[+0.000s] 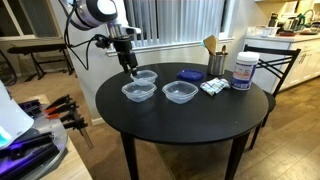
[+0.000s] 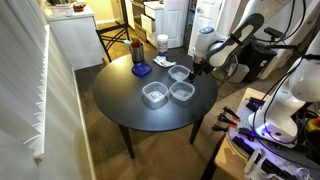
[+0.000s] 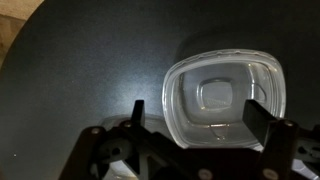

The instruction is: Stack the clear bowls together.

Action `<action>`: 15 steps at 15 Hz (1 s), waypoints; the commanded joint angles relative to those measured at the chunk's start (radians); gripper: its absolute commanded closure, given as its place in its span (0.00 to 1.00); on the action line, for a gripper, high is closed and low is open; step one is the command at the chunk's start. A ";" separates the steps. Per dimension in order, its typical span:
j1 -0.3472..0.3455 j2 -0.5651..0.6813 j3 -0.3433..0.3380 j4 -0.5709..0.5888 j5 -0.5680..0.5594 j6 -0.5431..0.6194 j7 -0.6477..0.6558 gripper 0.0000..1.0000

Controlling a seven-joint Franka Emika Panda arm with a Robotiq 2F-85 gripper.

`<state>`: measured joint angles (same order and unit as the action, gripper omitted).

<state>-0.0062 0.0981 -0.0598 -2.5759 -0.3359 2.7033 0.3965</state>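
Note:
Three clear bowls stand apart on the round black table (image 1: 200,120). In an exterior view they are at the back left (image 1: 146,77), the front left (image 1: 138,91) and the front middle (image 1: 180,93). They also show in an exterior view as one near the arm (image 2: 179,73) and two nearer the table's middle (image 2: 154,94) (image 2: 181,91). My gripper (image 1: 128,63) (image 2: 196,68) hangs open and empty above the front-left bowl. In the wrist view that bowl (image 3: 225,95) lies below my open fingers (image 3: 198,115), with the right finger over its rim.
A flat blue square object (image 1: 190,73), a white packet (image 1: 212,87), a white tub with a blue label (image 1: 243,71) and a metal cup with wooden utensils (image 1: 215,60) stand on the table's far side. A chair (image 1: 280,60) is behind them.

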 commanded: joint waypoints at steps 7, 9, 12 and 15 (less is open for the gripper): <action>0.080 0.333 -0.162 0.157 0.029 0.244 0.073 0.00; 0.117 0.399 -0.191 0.197 0.060 0.273 0.060 0.00; 0.151 0.471 -0.196 0.248 0.130 0.277 0.035 0.00; 0.185 0.520 -0.203 0.282 0.167 0.284 0.018 0.27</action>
<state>0.1406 0.5731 -0.2404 -2.3185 -0.2170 2.9562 0.4587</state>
